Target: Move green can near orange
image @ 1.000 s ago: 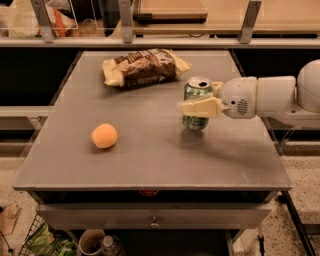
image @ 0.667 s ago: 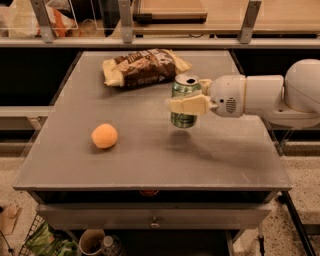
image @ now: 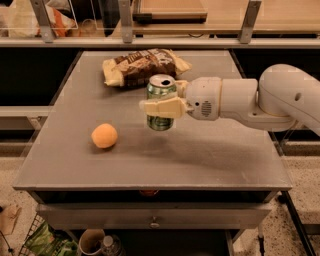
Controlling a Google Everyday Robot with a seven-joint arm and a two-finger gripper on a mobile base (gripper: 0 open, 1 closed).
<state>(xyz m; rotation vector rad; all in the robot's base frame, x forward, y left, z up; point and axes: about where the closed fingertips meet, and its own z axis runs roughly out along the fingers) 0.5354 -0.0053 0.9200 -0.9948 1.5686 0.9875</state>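
Jaws grip green can point(image: 161, 102) between them, right of orange point(image: 104, 135).

There's just one camera, up high off the near edge of the flat grey metal table point(image: 215, 160), looking down and across it, close enough that the tabletop fills most of the view. The cream two-finger gripper point(image: 160, 107), clasped round the small light-green metal can point(image: 160, 123), sits mid-frame, reaching in from the view's right side.

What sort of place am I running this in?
Probably an office snack area or a test lab: a grey table with a drawer, a wooden counter behind it, a snack bag. The gripper holds the green can above the table, apart from the orange.
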